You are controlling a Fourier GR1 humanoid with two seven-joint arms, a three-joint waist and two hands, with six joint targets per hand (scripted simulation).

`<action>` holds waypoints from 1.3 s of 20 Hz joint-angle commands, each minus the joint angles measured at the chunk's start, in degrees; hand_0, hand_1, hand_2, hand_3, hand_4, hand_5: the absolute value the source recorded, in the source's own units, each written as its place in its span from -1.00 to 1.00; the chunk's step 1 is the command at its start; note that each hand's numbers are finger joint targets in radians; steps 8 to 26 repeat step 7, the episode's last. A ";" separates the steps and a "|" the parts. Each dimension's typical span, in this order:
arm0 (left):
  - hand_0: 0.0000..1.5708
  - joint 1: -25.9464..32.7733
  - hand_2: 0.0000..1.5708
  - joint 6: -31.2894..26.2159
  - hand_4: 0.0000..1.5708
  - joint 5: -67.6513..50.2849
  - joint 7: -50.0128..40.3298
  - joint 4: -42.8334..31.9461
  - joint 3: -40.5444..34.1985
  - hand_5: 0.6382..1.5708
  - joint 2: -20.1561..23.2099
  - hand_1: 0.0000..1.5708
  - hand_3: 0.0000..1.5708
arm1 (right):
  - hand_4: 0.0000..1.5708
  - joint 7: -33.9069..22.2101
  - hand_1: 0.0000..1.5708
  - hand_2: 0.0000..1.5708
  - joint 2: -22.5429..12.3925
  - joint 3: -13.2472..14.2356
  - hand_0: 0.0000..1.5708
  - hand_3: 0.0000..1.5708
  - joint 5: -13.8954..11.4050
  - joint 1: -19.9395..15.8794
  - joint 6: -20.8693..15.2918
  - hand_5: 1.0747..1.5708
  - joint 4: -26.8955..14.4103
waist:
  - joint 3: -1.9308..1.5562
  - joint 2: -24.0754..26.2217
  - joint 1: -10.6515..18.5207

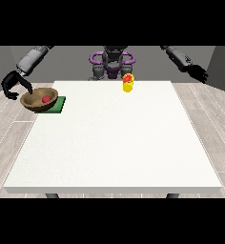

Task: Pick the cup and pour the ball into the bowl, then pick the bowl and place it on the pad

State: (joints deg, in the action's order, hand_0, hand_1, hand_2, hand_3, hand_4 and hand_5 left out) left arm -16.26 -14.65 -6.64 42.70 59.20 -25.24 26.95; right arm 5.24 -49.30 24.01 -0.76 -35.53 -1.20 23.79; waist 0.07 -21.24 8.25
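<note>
Front view: you've got a round brown wooden-looking bowl (39,99) at the table's left edge, sitting partly on a flat green rectangular pad (56,105) (it overhangs the pad's left side). A small red ball (46,98) lies inside the bowl. The black hand at the view's left (13,85) arches beside the bowl's left rim, fingers curved; whether they touch the rim you cannot tell. A small yellow cylindrical cup (128,84) with red at its top stands near the far edge of the smooth white table (114,143). The hand at the view's right (199,74) hangs off the table, fingers relaxed, holding nothing.
</note>
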 commanded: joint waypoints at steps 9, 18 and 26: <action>-1.00 3.65 -1.00 -0.63 0.12 0.83 -1.58 -2.60 1.22 0.23 -1.19 -1.00 -1.00 | -0.36 2.03 -1.00 -0.87 4.94 1.45 -1.00 -0.53 4.63 -3.57 8.47 0.20 1.79 | -0.03 7.98 -1.13; -1.00 3.65 -1.00 -0.63 0.12 0.83 -1.58 -2.60 1.22 0.23 -1.19 -1.00 -1.00 | -0.36 2.03 -1.00 -0.87 4.94 1.45 -1.00 -0.53 4.63 -3.57 8.47 0.20 1.79 | -0.03 7.98 -1.13; -1.00 3.65 -1.00 -0.63 0.12 0.83 -1.58 -2.60 1.22 0.23 -1.19 -1.00 -1.00 | -0.36 2.03 -1.00 -0.87 4.94 1.45 -1.00 -0.53 4.63 -3.57 8.47 0.20 1.79 | -0.03 7.98 -1.13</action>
